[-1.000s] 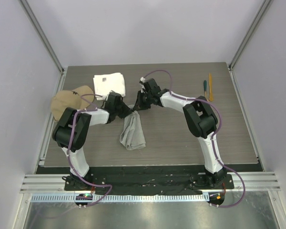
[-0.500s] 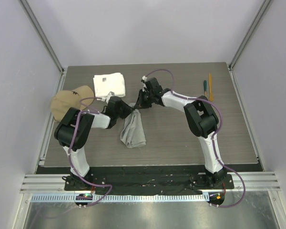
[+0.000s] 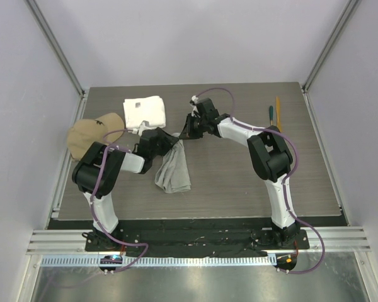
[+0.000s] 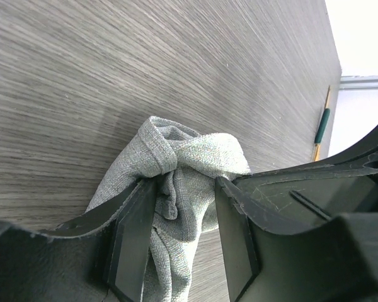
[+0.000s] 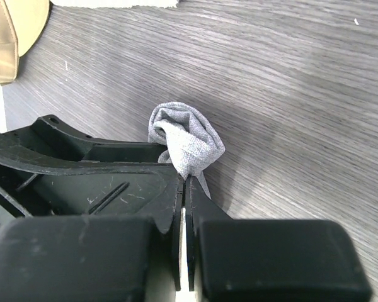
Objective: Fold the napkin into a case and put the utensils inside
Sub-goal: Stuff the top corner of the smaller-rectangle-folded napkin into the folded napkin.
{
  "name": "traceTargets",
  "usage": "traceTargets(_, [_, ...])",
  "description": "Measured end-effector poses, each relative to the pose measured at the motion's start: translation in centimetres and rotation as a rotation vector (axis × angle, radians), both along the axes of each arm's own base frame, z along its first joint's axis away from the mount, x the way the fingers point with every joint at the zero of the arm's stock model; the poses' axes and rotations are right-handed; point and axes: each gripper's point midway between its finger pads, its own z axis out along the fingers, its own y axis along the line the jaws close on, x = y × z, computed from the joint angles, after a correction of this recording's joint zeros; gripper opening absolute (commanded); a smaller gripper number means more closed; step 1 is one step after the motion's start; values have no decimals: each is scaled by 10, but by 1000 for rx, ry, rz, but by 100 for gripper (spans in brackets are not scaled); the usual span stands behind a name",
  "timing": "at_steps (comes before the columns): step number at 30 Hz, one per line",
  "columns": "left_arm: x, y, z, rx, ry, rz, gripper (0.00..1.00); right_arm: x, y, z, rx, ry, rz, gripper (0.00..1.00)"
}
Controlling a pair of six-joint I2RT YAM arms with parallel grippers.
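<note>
So from where I'm standing this one's barely off the ground. The thin light-grey cloth napkin (image 3: pixel 174 171) is a crumpled, longish heap left of the middle of the grey wood-grain table (image 3: pixel 239 182), with its far end pulled up into a little peak where both arms meet. No flat sheet, no crease, nothing like a case yet.

The right jaws are pressed right together on that peak, with a small fold of the grey cloth pinched between the tips, so that side definitely has it. The left jaws are a different story: they stand well apart with the bunched cloth sitting loosely in the gap. It maybe brushes one inner face, but I wouldn't call it a grip.

The utensils look untouched. A slim dark teal-handled piece (image 3: pixel 271 116) and a thin orange-yellow stick (image 3: pixel 278 112) lie side by side near the far right corner of the table, well apart from the napkin. I only make out those two.

A thick white square towel (image 3: pixel 143 111) sits near the far edge on the left side, and a tan cap (image 3: pixel 91 134) is by the left edge. Neither is involved.

My guess at what's left is basically everything: spread the napkin flat, fold it into the narrow pocket, then carry each utensil over and slide it in.
</note>
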Motion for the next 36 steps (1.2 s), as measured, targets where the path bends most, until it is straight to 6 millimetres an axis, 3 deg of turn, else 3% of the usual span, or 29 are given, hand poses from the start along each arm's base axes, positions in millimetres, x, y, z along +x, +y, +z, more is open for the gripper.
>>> traceTargets(5, [-1,0,1,-23,5,3,47,-1,1,0,8,-1,6,1])
traceTargets(18, [-2,1,2,-31,77,1,56,0,4,2,31,-16,14,1])
traceTargets(20, [-2,0,3,-36,73,-7,44,0,4,2,32,-17,15,1])
traceTargets(21, [-1,0,4,-41,71,-12,31,0,3,2,31,-18,16,1])
traceTargets(23, [-1,0,3,-57,61,-27,17,-1,3,2,32,-18,18,1])
traceTargets(33, [0,-8,1,-94,23,-90,0,-2,-4,-3,32,-10,25,1])
traceTargets(36, [-4,-6,0,-65,48,-92,0,-8,-6,-8,29,9,37,1])
